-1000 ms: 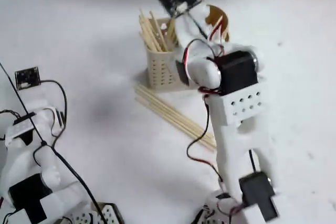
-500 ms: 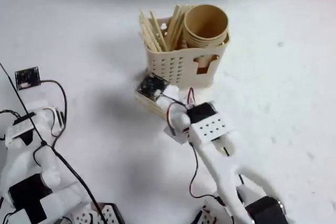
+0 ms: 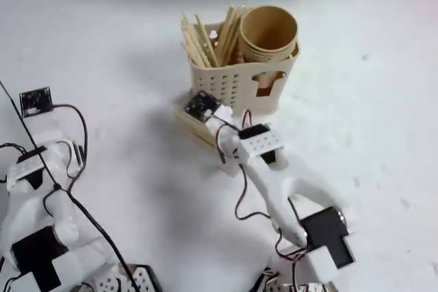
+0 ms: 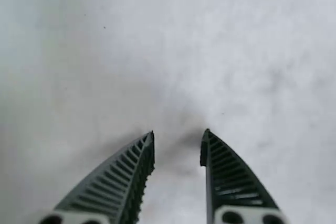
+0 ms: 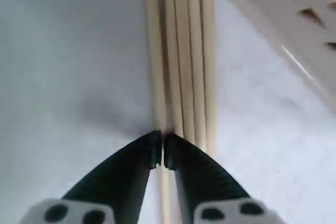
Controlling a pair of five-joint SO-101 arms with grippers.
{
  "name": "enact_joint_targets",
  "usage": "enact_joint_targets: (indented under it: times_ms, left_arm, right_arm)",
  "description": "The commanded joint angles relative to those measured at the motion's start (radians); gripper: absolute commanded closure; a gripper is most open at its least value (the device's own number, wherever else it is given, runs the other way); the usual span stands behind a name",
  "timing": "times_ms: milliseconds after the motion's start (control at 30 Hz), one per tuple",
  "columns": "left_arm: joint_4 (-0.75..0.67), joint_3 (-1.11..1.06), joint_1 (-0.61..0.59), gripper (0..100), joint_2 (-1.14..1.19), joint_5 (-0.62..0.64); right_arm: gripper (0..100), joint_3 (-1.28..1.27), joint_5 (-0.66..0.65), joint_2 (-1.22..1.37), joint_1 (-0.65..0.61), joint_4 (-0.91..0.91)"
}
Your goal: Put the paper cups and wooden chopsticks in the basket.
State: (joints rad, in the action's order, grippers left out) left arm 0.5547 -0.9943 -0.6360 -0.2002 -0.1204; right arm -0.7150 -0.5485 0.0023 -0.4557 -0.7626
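A cream perforated plastic basket [image 3: 236, 85] stands on the white tabletop [image 3: 102, 66]. It holds a nested stack of tan paper cups [image 3: 268, 31] on one side and a leaning bundle of pale wooden chopsticks [image 3: 202, 40] on the other. Further loose chopsticks [image 3: 194, 130] lie flat on the tabletop just in front of the basket, and from above most of their length is covered by the right arm [image 3: 274, 182] and its wrist camera board [image 3: 202, 106]. In the right wrist view several of these sticks [image 5: 184, 66] lie side by side, cut off at the frame edge, with the basket's wall [image 5: 294, 24] just beside them. The right end effector [image 5: 163, 142] is clenched to a thin slit directly over the outermost stick; whether it actually pinches that stick cannot be made out. The left end effector [image 4: 177, 139] is released, its ribbed fingers [image 4: 131, 171] apart above the tabletop, while the left arm [image 3: 34, 217] sits well apart from the basket
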Motion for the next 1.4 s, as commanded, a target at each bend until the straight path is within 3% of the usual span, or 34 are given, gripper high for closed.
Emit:
enact_joint_targets:
  times_ms: [0,333,500,933,1167,1367]
  left_arm:
    - [-0.011,0.002,-0.012,84,-0.007,0.011]
    - [-0.011,0.002,-0.012,84,-0.007,0.011]
    - [-0.011,0.002,-0.012,84,-0.007,0.011]
    - [-0.011,0.002,-0.012,84,-0.007,0.011]
    - [-0.011,0.002,-0.012,84,-0.007,0.011]
    - [-0.011,0.002,-0.012,84,-0.007,0.011]
  right_arm:
    - [98.1,0.038,-0.011,0.031,0.004,-0.025]
    - [98.1,0.037,-0.011,0.033,-0.140,-0.147]
    - [98.1,0.015,-0.009,0.021,-0.156,-0.153]
    - [96.9,-0.103,0.041,-0.309,-0.200,-0.148]
    - [77.9,0.043,0.106,-0.211,-0.277,-0.150]
    - [79.5,0.186,0.110,0.031,-0.297,-0.145]
